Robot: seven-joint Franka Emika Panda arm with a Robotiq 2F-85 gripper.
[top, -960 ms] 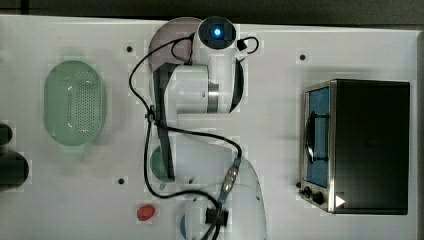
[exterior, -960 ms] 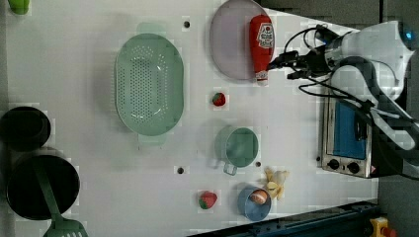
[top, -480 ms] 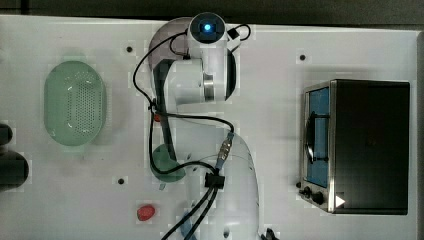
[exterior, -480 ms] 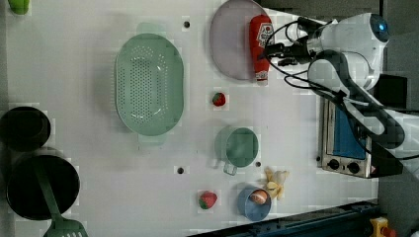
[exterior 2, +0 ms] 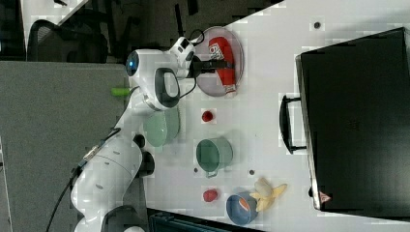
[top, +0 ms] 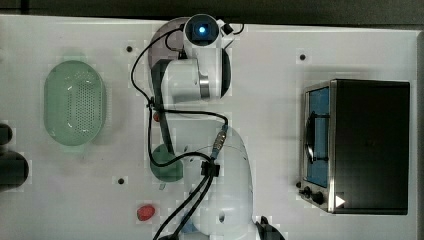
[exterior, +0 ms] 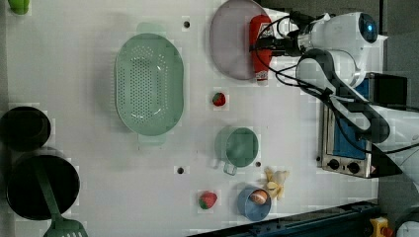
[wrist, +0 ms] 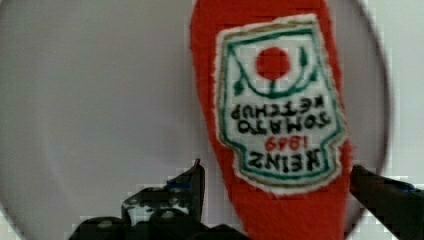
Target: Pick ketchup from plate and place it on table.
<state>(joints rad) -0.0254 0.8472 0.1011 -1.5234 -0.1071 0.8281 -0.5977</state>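
Claw positioned over ketchup on plate.
The ketchup [exterior: 260, 49] lies flat on the plate [exterior: 230, 44], at the plate's edge on the left view's right, its cap end overhanging onto the white worktop [exterior: 89, 187]. The claw [wrist: 275, 185] is spread wide, one finger [wrist: 192, 182] on either side of the bottle, not gripping it.

One ketchup [exterior: 260, 47], one plate [exterior: 230, 44], one green basket [exterior: 148, 89], two strawberries [exterior: 219, 98], one mug [exterior: 238, 147], one toaster oven [top: 357, 145]
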